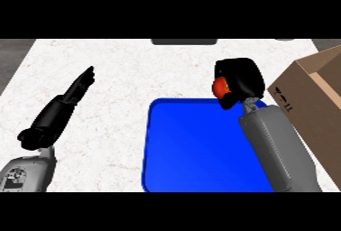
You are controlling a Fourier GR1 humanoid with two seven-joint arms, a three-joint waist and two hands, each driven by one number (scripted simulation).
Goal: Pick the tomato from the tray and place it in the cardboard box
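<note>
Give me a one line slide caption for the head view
Right hand curled round the tomato above the blue tray's far edge, beside the cardboard box; left hand open.

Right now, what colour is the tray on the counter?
Bright blue. The tray shows best in the head view, below the right robot hand.
</note>
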